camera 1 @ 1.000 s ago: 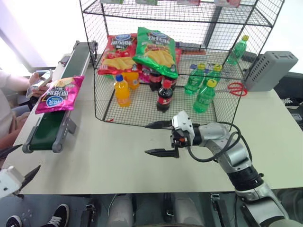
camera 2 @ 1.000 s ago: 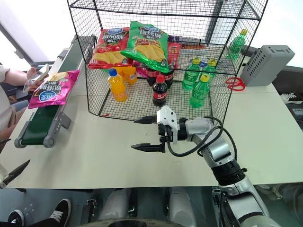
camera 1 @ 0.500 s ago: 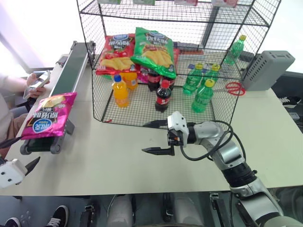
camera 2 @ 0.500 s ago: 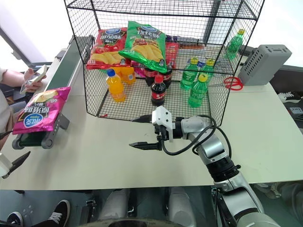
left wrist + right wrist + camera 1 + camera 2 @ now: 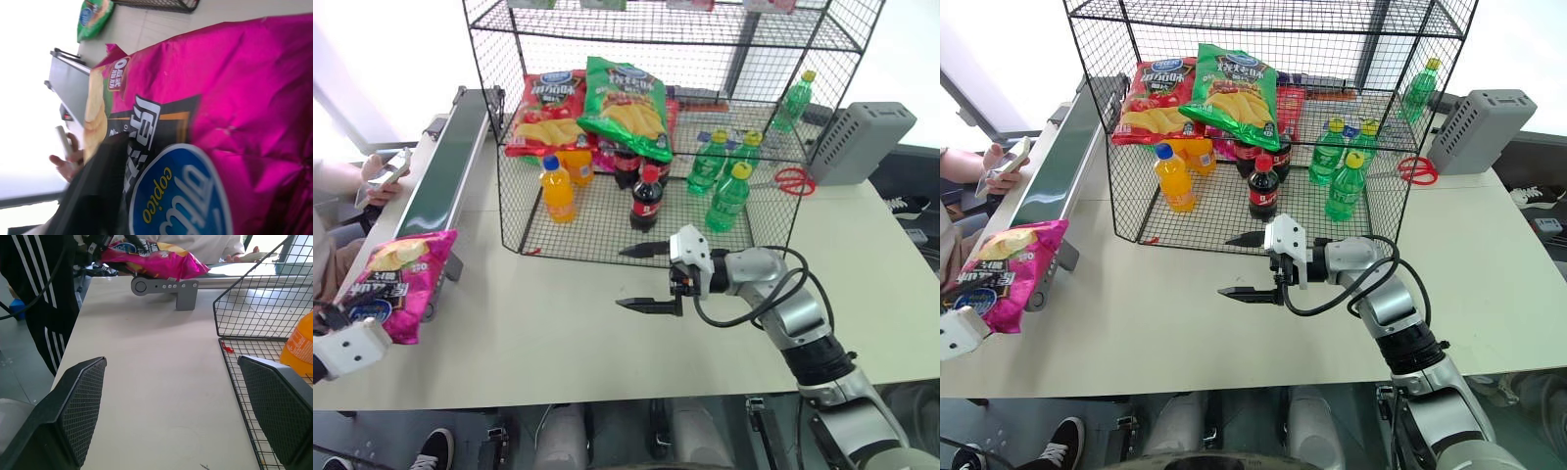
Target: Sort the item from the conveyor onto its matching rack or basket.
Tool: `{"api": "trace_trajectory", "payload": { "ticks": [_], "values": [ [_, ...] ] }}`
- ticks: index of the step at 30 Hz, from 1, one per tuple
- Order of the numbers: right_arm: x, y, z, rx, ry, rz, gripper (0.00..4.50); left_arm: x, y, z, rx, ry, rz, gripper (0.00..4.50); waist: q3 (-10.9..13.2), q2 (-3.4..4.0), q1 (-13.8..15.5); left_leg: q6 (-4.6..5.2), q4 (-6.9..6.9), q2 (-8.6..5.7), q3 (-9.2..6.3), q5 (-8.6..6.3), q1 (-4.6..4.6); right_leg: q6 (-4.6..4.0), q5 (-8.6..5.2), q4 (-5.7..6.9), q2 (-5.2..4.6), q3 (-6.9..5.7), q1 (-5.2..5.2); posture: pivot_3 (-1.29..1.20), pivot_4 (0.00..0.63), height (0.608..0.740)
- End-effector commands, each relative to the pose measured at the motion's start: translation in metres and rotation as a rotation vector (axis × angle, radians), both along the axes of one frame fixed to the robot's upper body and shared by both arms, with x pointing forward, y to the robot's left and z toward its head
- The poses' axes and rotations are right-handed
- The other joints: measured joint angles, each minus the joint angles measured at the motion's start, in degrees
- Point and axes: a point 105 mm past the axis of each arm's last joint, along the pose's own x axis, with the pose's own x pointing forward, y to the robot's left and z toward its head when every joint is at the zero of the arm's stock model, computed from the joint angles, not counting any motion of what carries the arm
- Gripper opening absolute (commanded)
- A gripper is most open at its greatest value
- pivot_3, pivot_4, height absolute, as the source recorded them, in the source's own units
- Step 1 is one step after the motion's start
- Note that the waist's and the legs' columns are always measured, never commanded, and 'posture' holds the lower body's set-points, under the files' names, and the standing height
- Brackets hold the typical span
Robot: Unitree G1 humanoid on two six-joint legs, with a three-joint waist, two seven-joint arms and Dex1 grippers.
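The item, a magenta-pink crisp bag (image 5: 399,282) with a round blue logo, hangs over the near end of the conveyor (image 5: 440,176), a long dark green belt along the table's left side. My left gripper (image 5: 333,315) is at the bag's lower edge and closing on it. In the left wrist view one black finger (image 5: 98,196) lies across the bag's face (image 5: 234,107). My right gripper (image 5: 621,277) stands open above the table, just in front of the rack (image 5: 607,36), a big black wire cage, with nothing between its fingers.
On the rack's tiers lie a red bag (image 5: 548,108) and a green bag (image 5: 626,103), with an orange bottle (image 5: 558,191), cola bottles (image 5: 643,201) and green bottles (image 5: 724,196). A grey ribbed box (image 5: 867,142) and red scissors (image 5: 793,181) sit at the right. A person's hand (image 5: 377,176) holds a phone beside the conveyor.
The pink bag has travelled down the belt to its near end and now hangs over it. My left gripper has come up to the bag and is closing on it. The right gripper stays open.
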Motion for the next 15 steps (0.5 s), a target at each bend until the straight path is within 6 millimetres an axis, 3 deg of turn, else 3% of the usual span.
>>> {"api": "trace_trajectory", "payload": {
  "ticks": [1,2,3,6,10,15],
  "values": [
    [0.001,-0.003,0.014,0.024,-0.060,-0.008,4.50,0.003,0.000,0.015,-0.002,-0.050,-0.004,0.79,0.00,0.00,0.04,0.00,0.00,0.00,0.00,0.00,0.00,0.00,0.00,0.00,0.00,0.00,0.00,0.00,0.150,0.740],
    [0.001,-0.003,0.014,0.023,-0.061,-0.010,4.50,0.003,-0.001,0.016,-0.003,-0.053,-0.005,0.22,0.00,0.00,0.11,0.00,0.00,0.00,0.00,0.00,0.00,0.00,0.00,0.00,0.00,0.00,0.00,0.00,0.150,0.740],
    [0.002,-0.004,0.014,0.022,-0.063,-0.012,4.50,0.004,-0.001,0.020,-0.025,-0.066,0.001,0.04,0.00,0.00,0.13,0.00,0.00,0.00,0.00,0.00,0.00,0.00,0.00,0.00,-0.01,0.00,0.00,0.00,0.150,0.740],
    [0.002,-0.004,0.012,0.012,-0.068,-0.011,4.50,0.007,-0.002,0.034,-0.076,-0.123,0.017,0.04,-0.01,-0.01,0.13,0.00,0.00,-0.01,0.00,0.00,-0.01,0.00,0.00,-0.01,-0.02,0.00,0.01,0.00,0.150,0.740],
    [0.004,-0.004,0.011,0.014,-0.071,-0.017,4.50,0.013,-0.007,0.080,-0.364,-0.269,0.036,0.04,-0.02,-0.03,0.08,0.00,0.00,0.00,-0.03,0.00,-0.01,0.00,0.00,0.00,-0.01,0.00,0.01,0.00,0.150,0.740],
    [0.009,-0.009,0.011,0.008,-0.086,-0.030,4.50,0.000,-0.036,0.116,-0.748,-0.187,-0.114,0.04,-0.01,-0.04,-0.23,0.00,0.01,0.00,-0.02,0.00,-0.01,0.01,0.01,0.00,-0.02,0.02,0.02,0.00,0.150,0.740]
  ]
}}
